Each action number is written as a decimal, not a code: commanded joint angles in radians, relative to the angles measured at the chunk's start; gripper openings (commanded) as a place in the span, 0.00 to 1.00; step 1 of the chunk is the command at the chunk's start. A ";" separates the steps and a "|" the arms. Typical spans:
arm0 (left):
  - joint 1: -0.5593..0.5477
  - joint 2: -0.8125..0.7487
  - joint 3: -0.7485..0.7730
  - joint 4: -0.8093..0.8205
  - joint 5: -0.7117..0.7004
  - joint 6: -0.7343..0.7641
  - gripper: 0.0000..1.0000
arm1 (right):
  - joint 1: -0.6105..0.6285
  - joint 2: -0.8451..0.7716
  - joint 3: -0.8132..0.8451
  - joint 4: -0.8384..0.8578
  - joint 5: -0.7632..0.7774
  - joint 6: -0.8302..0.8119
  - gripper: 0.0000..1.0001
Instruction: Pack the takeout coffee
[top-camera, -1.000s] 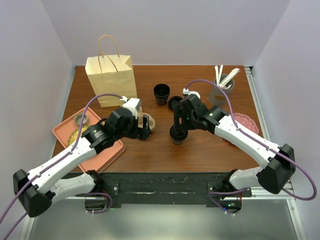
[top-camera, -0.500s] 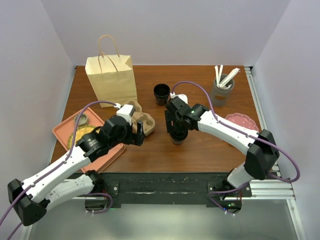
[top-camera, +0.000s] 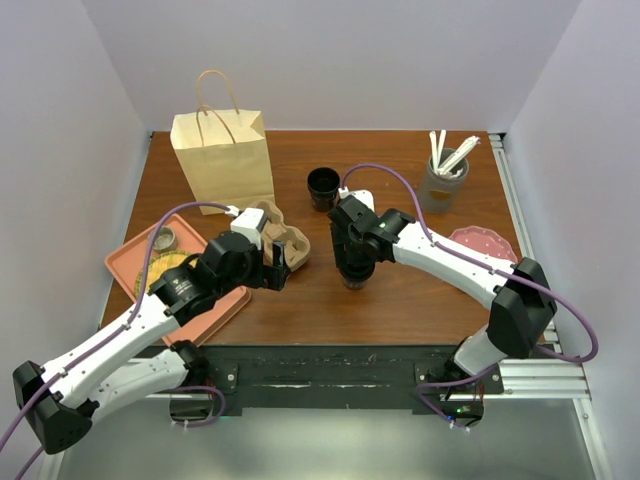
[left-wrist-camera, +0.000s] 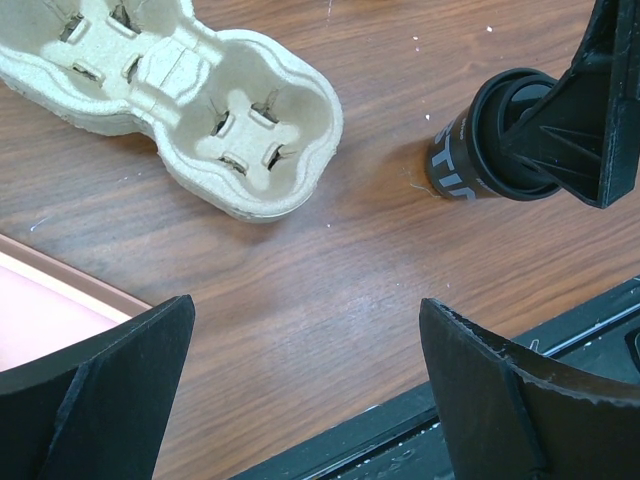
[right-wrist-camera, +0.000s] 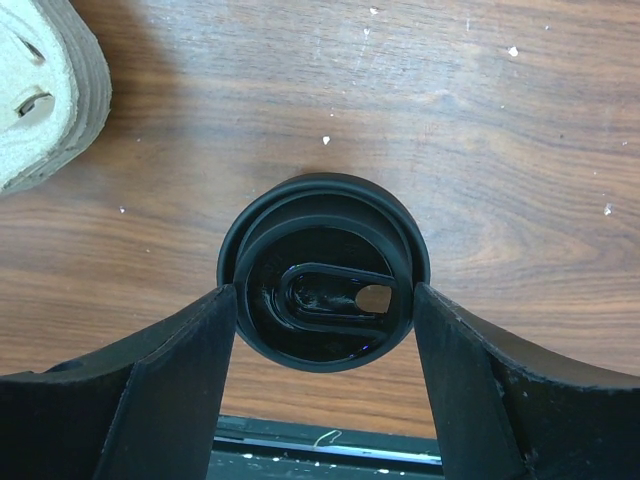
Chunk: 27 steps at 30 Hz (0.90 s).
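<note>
The takeout coffee (top-camera: 352, 272), a small black cup with a black sip lid, stands upright on the wooden table near the front middle. It also shows in the left wrist view (left-wrist-camera: 478, 150) and from above in the right wrist view (right-wrist-camera: 323, 285). My right gripper (top-camera: 350, 252) (right-wrist-camera: 325, 300) hangs over it, its fingers (right-wrist-camera: 190, 370) pressed against both sides of the lid. My left gripper (top-camera: 278, 268) (left-wrist-camera: 305, 320) is open and empty, held well above the table to the left of the cup. The moulded pulp cup carrier (top-camera: 285, 240) (left-wrist-camera: 200, 110) lies beside it.
A brown paper bag (top-camera: 222, 160) stands at the back left. A lidless black cup (top-camera: 323, 187) is behind the right gripper. A salmon tray (top-camera: 125, 268) with dishes lies at the left, a grey utensil holder (top-camera: 443, 180) at the back right, a pink plate (top-camera: 482, 243) at the right.
My right gripper came down a little over the cup and closed round its lid. My left gripper drew back slightly from the carrier.
</note>
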 joint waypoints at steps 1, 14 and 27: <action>0.004 -0.001 0.005 0.039 -0.027 0.009 1.00 | 0.005 0.015 -0.005 0.016 0.015 0.021 0.73; 0.004 0.025 0.019 0.049 -0.025 0.026 1.00 | 0.005 0.026 -0.011 0.002 0.032 0.027 0.75; 0.004 0.034 0.039 0.037 -0.042 0.043 1.00 | -0.065 -0.023 -0.074 0.039 0.110 0.026 0.67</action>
